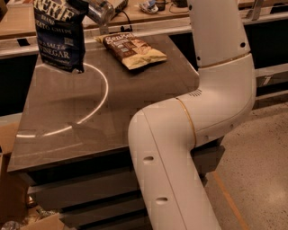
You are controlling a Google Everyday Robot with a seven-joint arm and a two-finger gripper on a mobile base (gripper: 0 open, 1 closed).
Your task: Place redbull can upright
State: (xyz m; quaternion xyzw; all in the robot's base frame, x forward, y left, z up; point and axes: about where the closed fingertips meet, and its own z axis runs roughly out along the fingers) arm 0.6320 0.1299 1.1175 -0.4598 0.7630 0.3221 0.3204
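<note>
Part of my gripper is a shiny silver cylinder at the top of the camera view, tilted and held in the air over the far left of the table. My gripper point(86, 5) is the dark shape at the top edge, shut on the blue chip bag's upper end; most of it is cut off by the frame. The cylinder is just right of the top of the dark blue salt-and-vinegar chip bag point(58, 38), which hangs in the air above the table.
A brown-and-cream chip bag point(132, 49) lies flat at the table's far middle. The grey table point(90, 121) carries a bright ring of light. My white arm point(198, 130) fills the right foreground. A counter with clutter runs behind. Cardboard boxes point(11, 197) sit at lower left.
</note>
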